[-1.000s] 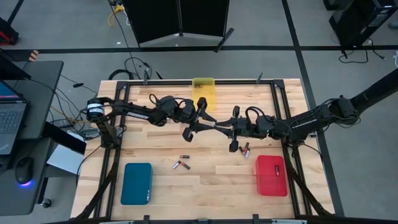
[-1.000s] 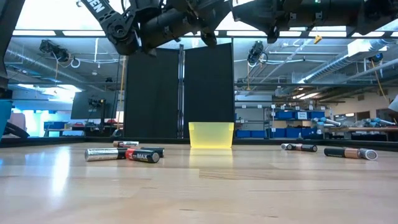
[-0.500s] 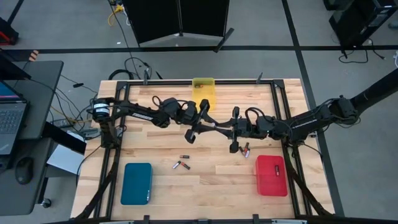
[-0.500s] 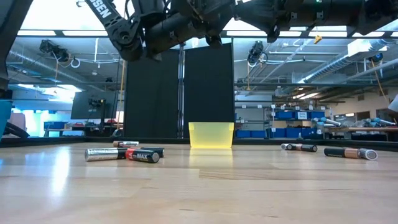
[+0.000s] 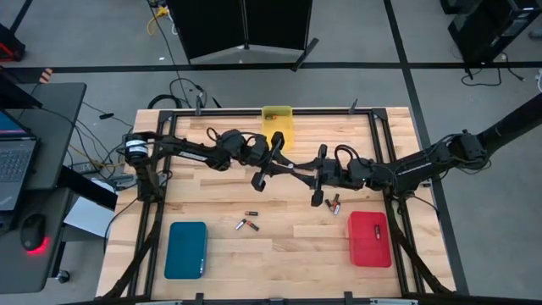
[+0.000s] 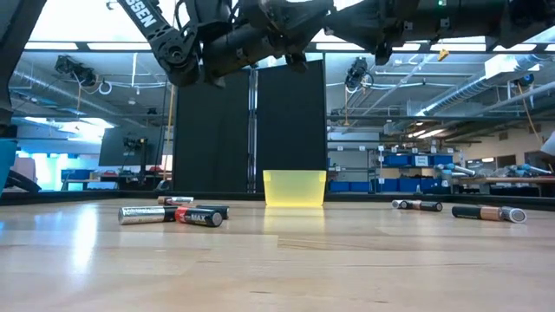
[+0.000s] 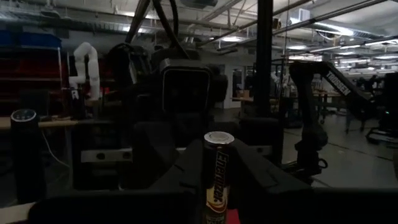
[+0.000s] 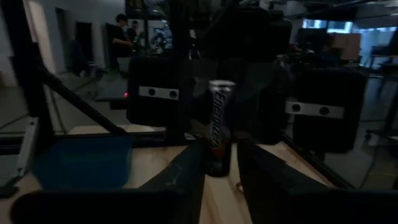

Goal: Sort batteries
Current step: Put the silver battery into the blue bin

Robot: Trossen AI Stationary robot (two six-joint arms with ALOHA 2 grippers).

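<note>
Beyond the wooden bench (image 5: 322, 246) a workshop of shelving and ceiling lights is showing. Above mid-bench the left gripper (image 7: 219, 186) and right gripper (image 8: 219, 163) are meeting, the right jaws opening while the left jaws stay closed on one held cell (image 7: 217, 163), which is standing upright between them with "Energizer" running along it. The loose batteries (image 5: 246, 224) are lying on the bench between the teal tray (image 5: 186, 249) and the red tray (image 5: 370, 238), three near each. The yellow tray (image 5: 277, 119) is sitting at the far edge. One dark cell (image 6: 199, 217) is reading "MAX". I am judging these cells light, rigid and smooth, prone to rolling and slipping, so gripping across the middle of the barrel seems safest.
</note>
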